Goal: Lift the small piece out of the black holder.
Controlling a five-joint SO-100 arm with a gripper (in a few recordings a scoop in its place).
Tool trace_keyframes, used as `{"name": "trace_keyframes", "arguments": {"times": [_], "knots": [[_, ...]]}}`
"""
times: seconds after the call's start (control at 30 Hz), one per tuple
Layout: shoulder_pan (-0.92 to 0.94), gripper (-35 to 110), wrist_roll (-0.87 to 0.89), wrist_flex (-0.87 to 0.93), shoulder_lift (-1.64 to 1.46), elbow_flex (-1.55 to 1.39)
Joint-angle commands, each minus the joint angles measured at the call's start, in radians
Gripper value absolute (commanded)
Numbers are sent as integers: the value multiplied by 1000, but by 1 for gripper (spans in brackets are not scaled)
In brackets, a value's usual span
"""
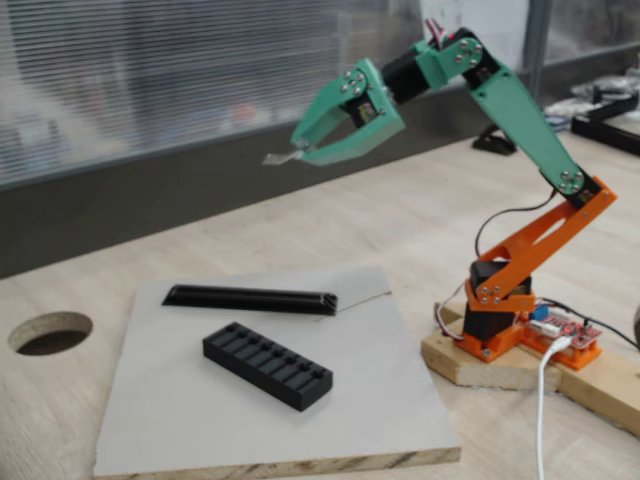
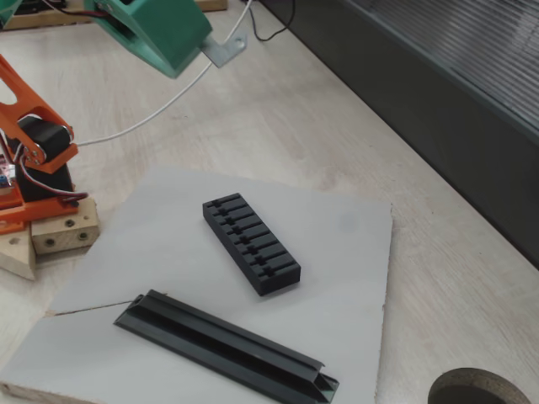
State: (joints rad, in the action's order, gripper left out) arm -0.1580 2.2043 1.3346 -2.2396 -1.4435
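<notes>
The green gripper (image 1: pixel 302 150) hangs high above the board, shut on the small piece (image 1: pixel 279 157), a thin silvery tab that sticks out past the fingertips. From above, in a fixed view, the same small piece (image 2: pixel 225 49) juts from the gripper (image 2: pixel 200 52) near the top edge. The black holder (image 1: pixel 268 365), a slotted block, lies on the grey board (image 1: pixel 180 420), well below and apart from the gripper. The black holder (image 2: pixel 250 243) sits mid-board with its slots facing up.
A long black triangular bar (image 1: pixel 250 298) lies on the board behind the holder; it is the bar (image 2: pixel 226 346) near the board's front in a fixed view. A round hole (image 1: pixel 50 332) is cut in the table. The orange arm base (image 1: pixel 500 310) stands on a wood block, with a white cable (image 2: pixel 160 111).
</notes>
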Motion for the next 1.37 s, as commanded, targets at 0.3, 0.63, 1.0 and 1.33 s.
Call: {"name": "trace_keyframes", "arguments": {"times": [0.3,0.63,1.0,1.33], "knots": [[-3,2,5,2,-54,9],[-3,2,6,9,-40,-2],[-3,2,6,14,-46,-2],[-5,2,6,11,-49,-2]]}}
